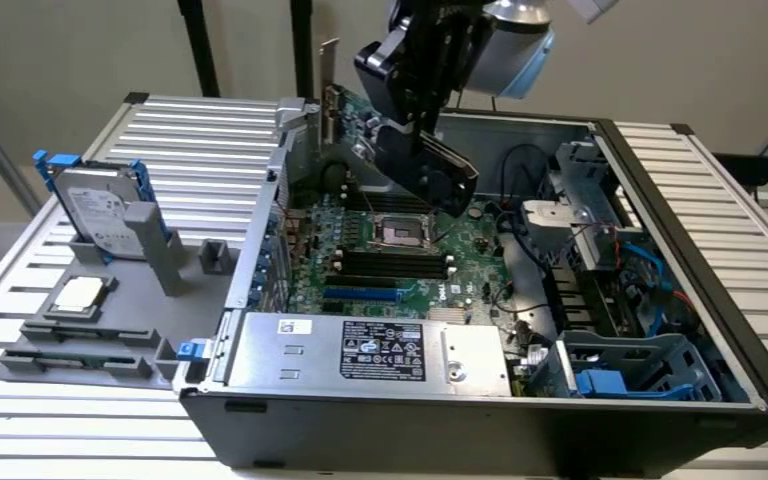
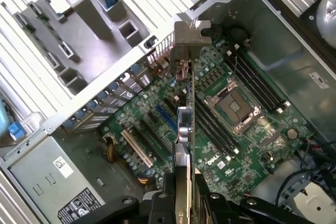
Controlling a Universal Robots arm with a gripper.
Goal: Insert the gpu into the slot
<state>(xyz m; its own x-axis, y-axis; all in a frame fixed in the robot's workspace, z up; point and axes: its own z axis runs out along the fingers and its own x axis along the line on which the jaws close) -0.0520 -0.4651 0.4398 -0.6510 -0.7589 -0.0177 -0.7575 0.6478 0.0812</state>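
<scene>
I am holding the gpu [image 1: 427,168] clamped edge-on in my gripper [image 1: 418,125], hanging it above the motherboard [image 1: 471,250] over the CPU socket [image 1: 402,232]. It is well apart from the blue slot [image 1: 361,295] at the board's near side. Since the card is looking tilted, I am judging it could be missing the slot or catching the black memory slots [image 1: 371,262].

gpu [image 1: 440,172]: green card, tilted, aloft | slot [image 1: 361,296]: blue strip, empty
</scene>
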